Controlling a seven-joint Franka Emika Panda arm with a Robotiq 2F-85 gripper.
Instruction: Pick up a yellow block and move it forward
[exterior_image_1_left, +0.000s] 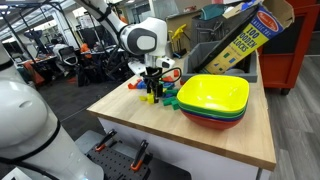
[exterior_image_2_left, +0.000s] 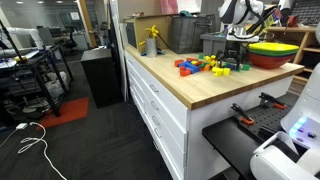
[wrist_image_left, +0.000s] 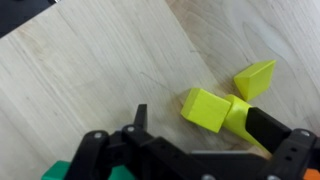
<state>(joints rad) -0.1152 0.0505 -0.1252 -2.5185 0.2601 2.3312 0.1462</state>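
In the wrist view a yellow cube (wrist_image_left: 205, 108) lies on the wooden tabletop between my fingers. A second yellow piece (wrist_image_left: 234, 117) touches the cube and sits against the right finger. A yellow wedge (wrist_image_left: 255, 78) lies just beyond them. My gripper (wrist_image_left: 200, 120) is open and low over the table, and straddles the cube with a gap at the left finger. In both exterior views the gripper (exterior_image_1_left: 151, 88) (exterior_image_2_left: 232, 62) hangs down over the pile of coloured blocks (exterior_image_1_left: 155, 97) (exterior_image_2_left: 200, 66).
A stack of bowls, yellow on top (exterior_image_1_left: 213, 95) (exterior_image_2_left: 275, 50), stands close beside the blocks. A block box (exterior_image_1_left: 245, 35) and a grey bin (exterior_image_2_left: 185, 32) stand behind. The wooden table (exterior_image_1_left: 200, 135) (exterior_image_2_left: 190, 90) has its edge near the blocks.
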